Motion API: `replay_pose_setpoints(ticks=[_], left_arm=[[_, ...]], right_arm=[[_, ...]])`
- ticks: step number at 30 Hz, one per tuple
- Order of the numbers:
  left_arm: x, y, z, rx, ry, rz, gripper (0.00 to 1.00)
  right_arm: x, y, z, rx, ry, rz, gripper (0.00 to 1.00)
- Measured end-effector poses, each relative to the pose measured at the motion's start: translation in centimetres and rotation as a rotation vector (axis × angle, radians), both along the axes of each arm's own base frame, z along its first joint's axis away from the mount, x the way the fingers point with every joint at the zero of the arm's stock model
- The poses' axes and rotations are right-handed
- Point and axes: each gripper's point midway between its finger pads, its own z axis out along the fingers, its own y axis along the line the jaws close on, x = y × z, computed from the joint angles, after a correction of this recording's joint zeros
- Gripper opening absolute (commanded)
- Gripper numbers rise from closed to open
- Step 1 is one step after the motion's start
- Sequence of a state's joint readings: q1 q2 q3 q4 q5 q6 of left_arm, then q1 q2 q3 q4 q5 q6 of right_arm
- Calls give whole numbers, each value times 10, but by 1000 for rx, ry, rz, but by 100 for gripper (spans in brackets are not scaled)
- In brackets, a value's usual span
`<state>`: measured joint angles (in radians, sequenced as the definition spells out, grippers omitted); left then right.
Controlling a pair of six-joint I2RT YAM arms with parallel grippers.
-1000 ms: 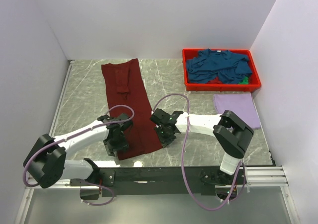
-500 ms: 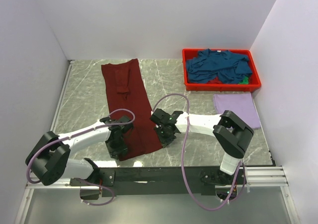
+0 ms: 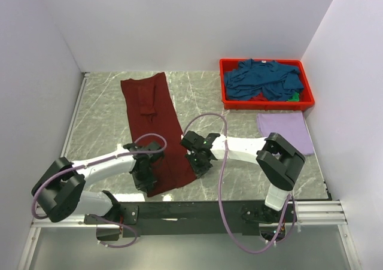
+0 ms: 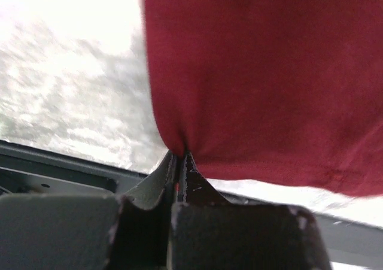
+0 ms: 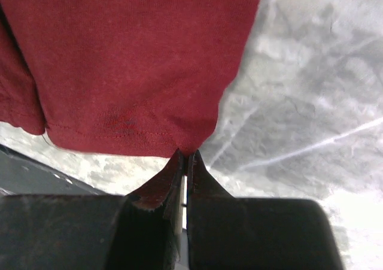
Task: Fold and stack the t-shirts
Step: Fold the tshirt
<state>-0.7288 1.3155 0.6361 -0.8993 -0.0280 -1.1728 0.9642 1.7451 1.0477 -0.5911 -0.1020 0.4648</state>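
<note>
A dark maroon t-shirt (image 3: 153,117), folded into a long strip, lies on the marble table from the far left toward the near edge. My left gripper (image 3: 146,180) is shut on its near left hem corner; in the left wrist view the cloth (image 4: 269,84) bunches into the closed tips of that gripper (image 4: 179,154). My right gripper (image 3: 196,164) is shut on the near right hem corner, and in the right wrist view the stitched hem (image 5: 131,60) is pinched in that gripper (image 5: 186,154). A folded pale lavender t-shirt (image 3: 286,132) lies at the right. Teal-blue t-shirts (image 3: 263,79) are heaped in the bin.
The red plastic bin (image 3: 267,106) stands at the far right, just behind the lavender shirt. White walls close in the table on three sides. A black rail (image 3: 197,210) with the arm bases runs along the near edge, right beside the maroon hem.
My left gripper has slid right onto the maroon shirt's near left corner and shut on it. The hem there has shifted slightly. The right gripper has kept its hold.
</note>
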Motion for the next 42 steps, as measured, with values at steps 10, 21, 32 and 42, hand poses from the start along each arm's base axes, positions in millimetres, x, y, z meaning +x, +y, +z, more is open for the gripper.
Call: replay_pose_setpoints(ticks=[10, 21, 32, 42], left_arm=[[-75, -32, 27, -85, 76, -234, 1], [43, -23, 88, -127, -162, 21, 1], [152, 37, 83, 25, -384, 158, 1], [210, 58, 88, 50, -542, 200, 1]], right_arm=[[-66, -52, 33, -49, 173, 113, 0], [66, 2, 157, 165, -104, -33, 0], [167, 58, 135, 206, -241, -67, 0], [220, 65, 121, 267, -330, -127, 0]])
